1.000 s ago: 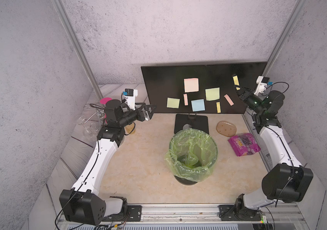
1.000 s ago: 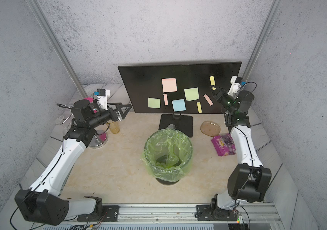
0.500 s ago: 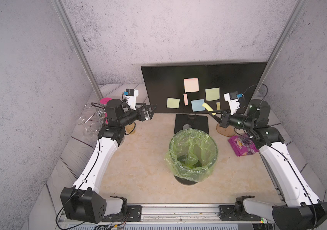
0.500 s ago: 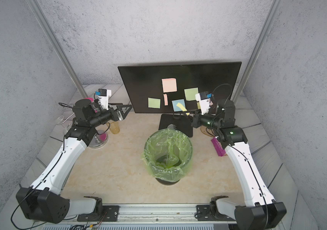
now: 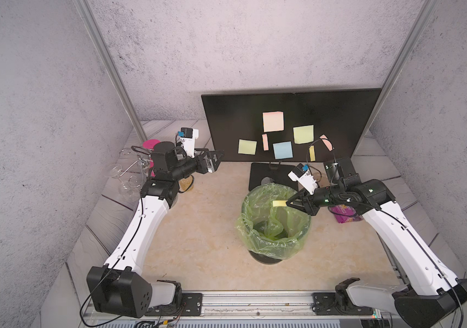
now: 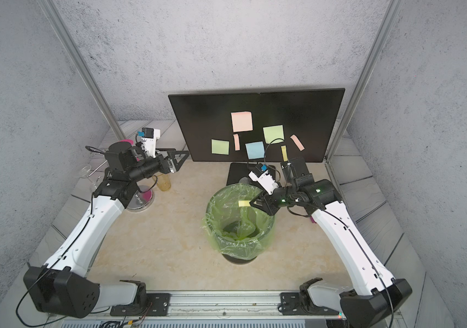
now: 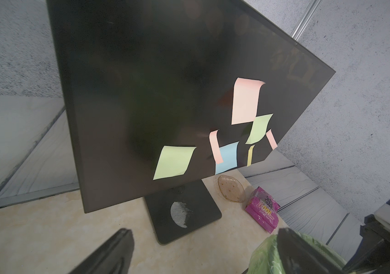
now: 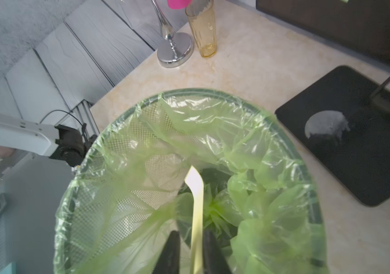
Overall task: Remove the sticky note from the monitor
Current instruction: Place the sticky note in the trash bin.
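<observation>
The black monitor [image 5: 226, 122] [image 6: 198, 122] [image 7: 141, 95] stands at the back with several sticky notes still on its screen. One narrow yellow sticky note [image 5: 279, 203] [image 6: 244, 203] [image 8: 196, 201] is off the screen and hangs over the green-lined bin [image 5: 272, 241] [image 6: 238, 244] [image 8: 189, 91]. It sits between the fingers of my right gripper [image 5: 287, 203] [image 6: 252, 203] [image 8: 190, 233], whose jaws stand slightly apart; the note clings to one finger, with a gap at the other. My left gripper [image 5: 217, 159] [image 6: 181, 159] [image 7: 203, 231] is wide open and empty near the monitor's left lower corner.
The monitor's flat base [image 7: 184, 211] [image 8: 355, 132] lies just behind the bin. A pink snack pack [image 5: 343, 211] [image 7: 262, 208] and a glass dish [image 7: 231, 188] lie at the right. An amber cup [image 6: 164, 183] [image 8: 203, 28] and a chrome-footed stand [image 6: 139, 200] [image 8: 175, 51] are at the left.
My right arm swung from the monitor's right edge to above the bin, carrying the yellow note. Its jaws, shut before, have now parted. The left arm stayed put.
</observation>
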Available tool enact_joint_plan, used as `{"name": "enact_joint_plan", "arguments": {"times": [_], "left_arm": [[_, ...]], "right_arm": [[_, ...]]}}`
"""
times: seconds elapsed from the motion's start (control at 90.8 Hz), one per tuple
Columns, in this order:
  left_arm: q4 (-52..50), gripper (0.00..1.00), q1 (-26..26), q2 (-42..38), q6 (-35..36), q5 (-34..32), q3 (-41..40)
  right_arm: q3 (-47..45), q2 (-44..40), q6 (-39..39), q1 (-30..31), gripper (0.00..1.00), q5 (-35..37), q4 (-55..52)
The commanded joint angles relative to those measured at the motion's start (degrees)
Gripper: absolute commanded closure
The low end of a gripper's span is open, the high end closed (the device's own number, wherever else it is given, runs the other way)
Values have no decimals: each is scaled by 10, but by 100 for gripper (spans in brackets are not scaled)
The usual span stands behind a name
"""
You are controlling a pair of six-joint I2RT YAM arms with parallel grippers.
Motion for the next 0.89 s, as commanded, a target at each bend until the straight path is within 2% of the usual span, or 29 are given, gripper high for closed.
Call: {"name": "enact_joint_plan", "arguments": {"times": [0.0,0.077,0.187,0.253,0.308,0.407,0.606,0.716,0.881], "left_arm": [[0,0,-5,2,7,6,12],[-2,0,-6,1,9,5,13],[-8,0,-6,1,12,6,15],[-13,0,-6,0,14,8,16],[-15,0,-5,-2,16,9,16],[-22,0,-6,-6,20,10,17],[-32,0,-6,-10,24,15,19],[-38,0,-5,-13,30,16,19],[-40,0,-5,-12,34,19,18]], "right_arm": [[25,-1,-15,2,55,43,-16],[21,-18,0,3,42,51,24],[14,-41,51,-1,35,121,92],[10,-48,81,-27,33,154,129],[8,-49,117,-79,32,127,161],[-24,-56,212,-189,30,34,258],[-95,-15,356,-310,25,-45,429],[-127,14,398,-347,24,-48,508],[-125,73,413,-352,23,-44,562]]}}
